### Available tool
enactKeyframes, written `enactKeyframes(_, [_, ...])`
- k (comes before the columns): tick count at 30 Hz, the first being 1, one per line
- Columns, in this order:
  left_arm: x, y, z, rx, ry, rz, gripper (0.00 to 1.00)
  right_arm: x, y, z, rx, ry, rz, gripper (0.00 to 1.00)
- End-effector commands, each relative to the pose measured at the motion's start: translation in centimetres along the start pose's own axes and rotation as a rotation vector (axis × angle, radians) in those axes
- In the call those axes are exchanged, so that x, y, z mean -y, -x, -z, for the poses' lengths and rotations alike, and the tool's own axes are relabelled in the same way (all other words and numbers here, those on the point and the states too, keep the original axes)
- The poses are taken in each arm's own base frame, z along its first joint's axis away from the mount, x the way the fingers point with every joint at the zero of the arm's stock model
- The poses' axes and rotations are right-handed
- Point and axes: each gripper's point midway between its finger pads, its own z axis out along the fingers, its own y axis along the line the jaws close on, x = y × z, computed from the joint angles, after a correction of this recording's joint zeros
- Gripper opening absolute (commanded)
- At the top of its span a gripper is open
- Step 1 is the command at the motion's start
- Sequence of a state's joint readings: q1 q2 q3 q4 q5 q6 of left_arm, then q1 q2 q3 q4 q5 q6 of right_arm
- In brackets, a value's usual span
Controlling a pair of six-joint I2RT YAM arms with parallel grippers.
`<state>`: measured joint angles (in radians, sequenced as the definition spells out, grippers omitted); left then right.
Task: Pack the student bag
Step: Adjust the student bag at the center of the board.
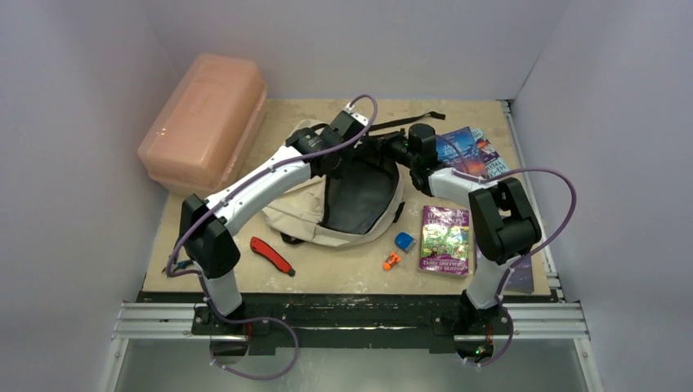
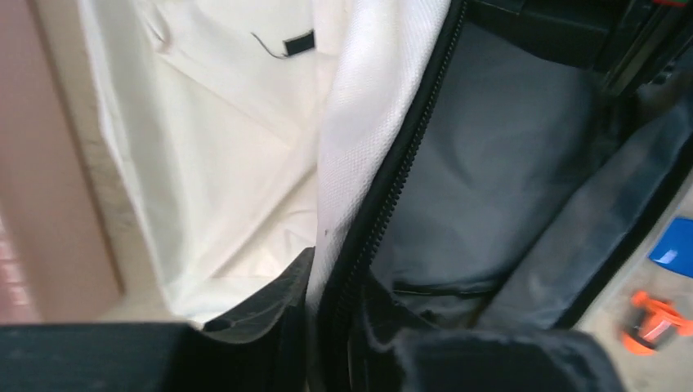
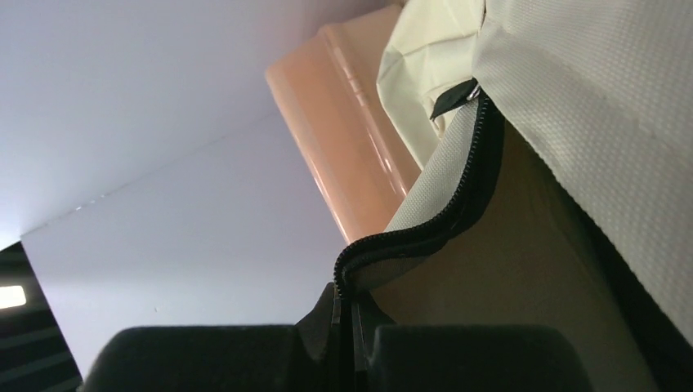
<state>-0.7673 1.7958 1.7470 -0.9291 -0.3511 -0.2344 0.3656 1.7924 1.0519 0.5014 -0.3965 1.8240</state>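
Observation:
The beige student bag (image 1: 298, 214) lies in the middle of the table with its main compartment unzipped, showing the dark lining (image 1: 358, 196). My left gripper (image 2: 331, 302) is shut on the bag's left zipper edge (image 2: 359, 237), cream fabric (image 2: 237, 163) on one side and the lining (image 2: 490, 163) on the other. My right gripper (image 3: 347, 314) is shut on the bag's other zipper edge (image 3: 425, 233) and holds it up. In the top view both grippers, left (image 1: 337, 151) and right (image 1: 391, 149), are at the far end of the opening.
A rigid pink box (image 1: 204, 118) stands at the back left. A red cutter (image 1: 271, 256), a blue sharpener (image 1: 404, 241) and a small orange item (image 1: 391, 261) lie near the front. One book (image 1: 445, 238) lies right of the bag and more books (image 1: 474, 151) at the back right.

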Motion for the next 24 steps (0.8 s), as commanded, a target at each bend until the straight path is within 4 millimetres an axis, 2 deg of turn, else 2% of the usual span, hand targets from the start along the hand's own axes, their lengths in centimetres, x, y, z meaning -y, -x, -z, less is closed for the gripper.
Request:
enactKeyframes(1, [-5.2,2.2,2.3,0.104,0.211,-0.04,0.07,-7.3,-1.0,0.1,-0.009,0.234,0.057,0.03])
enactKeyframes(2, [-5.7,2.3,2.2,0.098,0.219,-0.037,0.0,-7.7,-1.1,0.1,-0.009,0.246,0.104,0.13])
enactKeyframes(5, [-6.2,2.0,2.4,0.081,0.185,0.014,0.0,-7.1,-1.1,-0.1,-0.016,0.197,0.334,0.4])
enactKeyframes(8, [-6.0,1.8,1.9,0.086,0.126,0.021,0.0,-5.0,0.2,0.4,-0.021,0.08,0.565,0.56])
enactKeyframes(10, [-6.1,1.9,1.5,0.107,0.119,-0.016,0.0,-4.0,1.8,2.0,0.014,0.02,0.709,0.68])
enactKeyframes(12, [-6.2,1.8,1.4,0.114,0.112,-0.012,0.0,-3.0,4.3,4.5,0.081,-0.069,0.82,0.75])
enactKeyframes(14, [-5.4,1.9,1.4,0.11,0.062,0.001,0.0,-2.3,6.6,7.8,0.157,-0.126,0.902,0.81])
enactKeyframes(15, [-5.0,1.9,1.3,0.105,0.039,0.01,0.0,-1.9,8.8,9.7,0.215,-0.153,0.908,0.83])
enactKeyframes(19, [-3.9,1.5,0.6,0.063,-0.017,0.025,0.0,0.9,15.2,17.2,0.393,-0.231,0.854,0.87])
enactKeyframes(21, [-3.2,1.3,0.5,0.046,-0.045,0.029,0.0,2.1,17.3,20.3,0.478,-0.246,0.823,0.89])
enactKeyframes(24, [-2.5,1.3,0.3,0.041,-0.08,0.038,0.0,3.7,19.7,23.8,0.616,-0.29,0.794,0.93])
